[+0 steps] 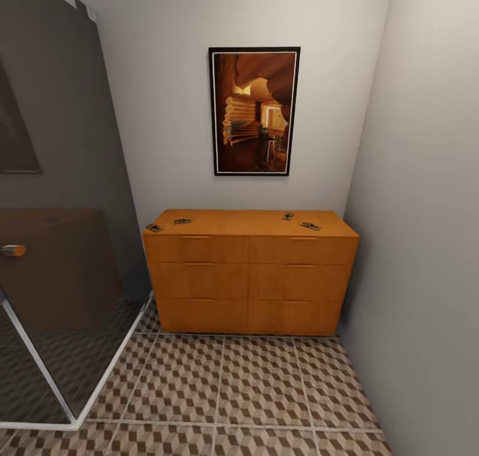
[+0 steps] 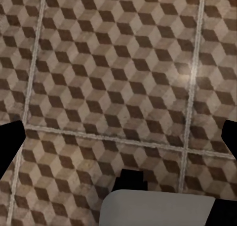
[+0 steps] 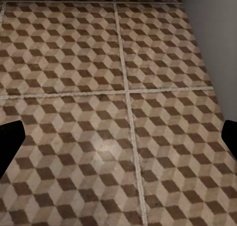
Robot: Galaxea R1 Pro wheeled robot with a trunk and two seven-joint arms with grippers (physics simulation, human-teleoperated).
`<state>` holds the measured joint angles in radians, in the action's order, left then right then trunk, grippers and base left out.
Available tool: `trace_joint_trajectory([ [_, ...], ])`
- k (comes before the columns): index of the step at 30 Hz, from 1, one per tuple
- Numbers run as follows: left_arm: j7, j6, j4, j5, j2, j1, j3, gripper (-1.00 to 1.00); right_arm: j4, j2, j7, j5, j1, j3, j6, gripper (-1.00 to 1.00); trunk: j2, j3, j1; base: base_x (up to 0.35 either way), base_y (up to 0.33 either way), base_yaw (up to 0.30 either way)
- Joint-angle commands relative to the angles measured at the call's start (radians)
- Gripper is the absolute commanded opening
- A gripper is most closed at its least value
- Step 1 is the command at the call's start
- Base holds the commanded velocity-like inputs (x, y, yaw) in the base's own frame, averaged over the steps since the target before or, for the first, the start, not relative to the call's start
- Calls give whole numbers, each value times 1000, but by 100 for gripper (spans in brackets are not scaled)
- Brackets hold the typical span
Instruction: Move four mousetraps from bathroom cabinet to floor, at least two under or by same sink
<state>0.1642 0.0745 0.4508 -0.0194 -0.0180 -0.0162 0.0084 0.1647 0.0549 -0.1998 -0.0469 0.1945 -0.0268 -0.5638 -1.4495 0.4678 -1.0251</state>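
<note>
The orange-brown cabinet [image 1: 249, 276] stands against the far wall with all its drawers shut. Two mousetraps [image 1: 154, 228] [image 1: 182, 222] lie on the left end of its top, and two more [image 1: 287, 216] [image 1: 310, 226] on the right end. The cube-pattern bathroom floor [image 1: 233, 389] stretches in front of it. My left gripper [image 2: 118, 137] hangs open over the floor tiles [image 2: 113, 77], dark fingertips [image 2: 10, 142] wide apart. My right gripper [image 3: 118, 137] is open over the floor tiles [image 3: 64, 63] too, holding nothing. The sink is out of view.
A glass-walled shower [image 1: 60, 276] with a white floor rail [image 1: 100, 389] borders the left side. A grey wall [image 1: 426, 243] closes the right, beside the cabinet. A framed picture [image 1: 253, 111] hangs above the cabinet. A pale grey robot part [image 2: 158, 208] shows below the left gripper.
</note>
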Motion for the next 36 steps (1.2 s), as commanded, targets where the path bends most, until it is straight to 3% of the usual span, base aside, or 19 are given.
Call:
trace_joint_trajectory([
  [1, 2, 4, -1, -2, 0, -1, 1, 100, -1, 0, -4, -5, 1, -2, -2, 100, -1, 1, 0, 0, 0, 79],
  [36, 1, 4, -18, -2, 0, -1, 1, 100, -3, 2, -4, -5, 1, -1, -2, 100, -1, 1, 0, 0, 0, 6],
])
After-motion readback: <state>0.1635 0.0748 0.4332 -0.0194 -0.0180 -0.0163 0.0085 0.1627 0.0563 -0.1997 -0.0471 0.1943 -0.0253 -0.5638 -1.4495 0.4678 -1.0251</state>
